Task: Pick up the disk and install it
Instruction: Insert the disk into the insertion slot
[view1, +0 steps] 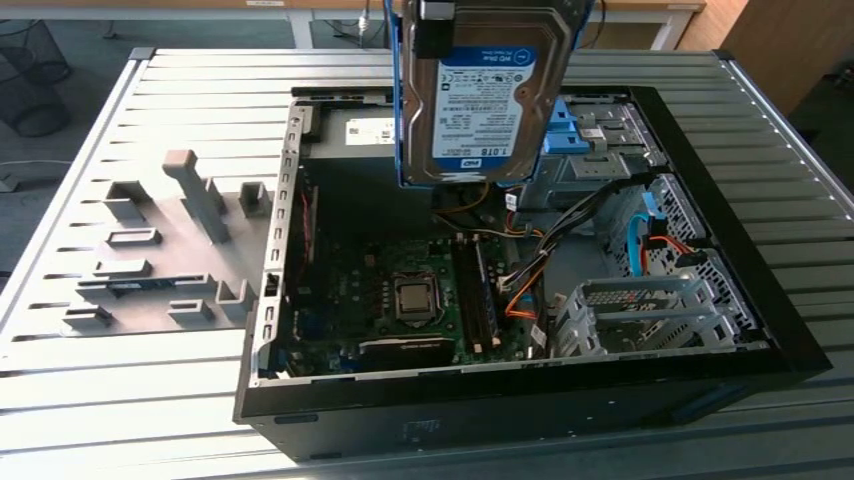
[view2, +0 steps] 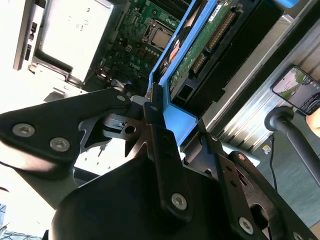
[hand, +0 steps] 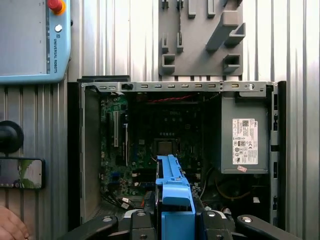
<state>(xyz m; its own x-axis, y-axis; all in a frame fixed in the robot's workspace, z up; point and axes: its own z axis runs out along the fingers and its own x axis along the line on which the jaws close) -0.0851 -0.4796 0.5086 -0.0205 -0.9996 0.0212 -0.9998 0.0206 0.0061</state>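
Blue-railed disk (view1: 483, 100) clamped in hand (hand: 176, 216), above open computer case (view1: 750, 255), motherboard (view1: 380, 270) inside

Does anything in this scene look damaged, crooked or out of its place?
Nothing looks damaged or spilled. The silver hard disk with blue plastic rails hangs upright in the gripper above the open black computer case, not yet installed.

This looks to me like a robot lab: an open computer case (view1: 534, 405) on a ribbed metal table (view1: 120, 400), with a grey holder plate (hand: 197, 45) and a control pad (hand: 30, 40).
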